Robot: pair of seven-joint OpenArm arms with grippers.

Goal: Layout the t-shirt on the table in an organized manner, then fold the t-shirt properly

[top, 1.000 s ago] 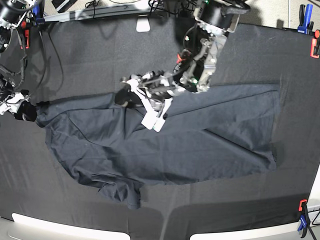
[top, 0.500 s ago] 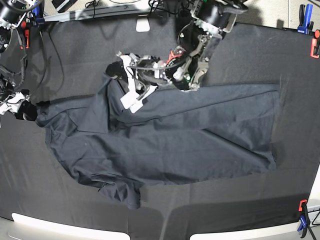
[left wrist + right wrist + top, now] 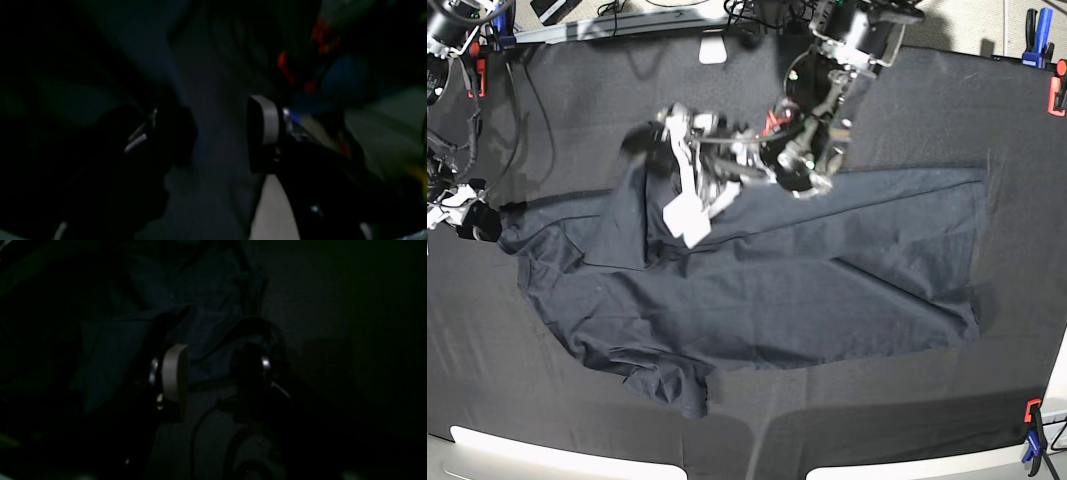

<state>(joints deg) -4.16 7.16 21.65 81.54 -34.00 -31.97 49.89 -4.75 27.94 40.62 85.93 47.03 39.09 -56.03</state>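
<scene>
- From the base view I see the t-shirt [image 3: 757, 290] spread over the middle of the table [image 3: 987, 90], reaching from near the left edge to well toward the right edge.
- Its right end lies flat with a fairly straight side; the left part is rumpled, and one bunched piece hangs down toward the front edge.
- A long crease runs slantwise across the cloth from the upper right toward the lower middle.
- My left gripper [image 3: 685, 190] hangs over the shirt's back edge, left of centre, arm reaching in from the back edge of the table.
- A flap of shirt rises up toward it there, peaked against the fingers; I cannot tell whether cloth is pinched.
- In the left wrist view the jaws stand apart, with dark fabric showing in the gap between the fingers [image 3: 263, 133].
- My right gripper [image 3: 467, 215] sits at the table's left edge, right against the shirt's far left tip.
- The right wrist view is very dark: the pale pad [image 3: 175, 375] and its partner stand apart, folds of shirt lying under and beyond them.
- Whether that right pair grips the cloth, I cannot tell.
- Blue and red clamps [image 3: 1039, 30] hold the back right corner.
</scene>
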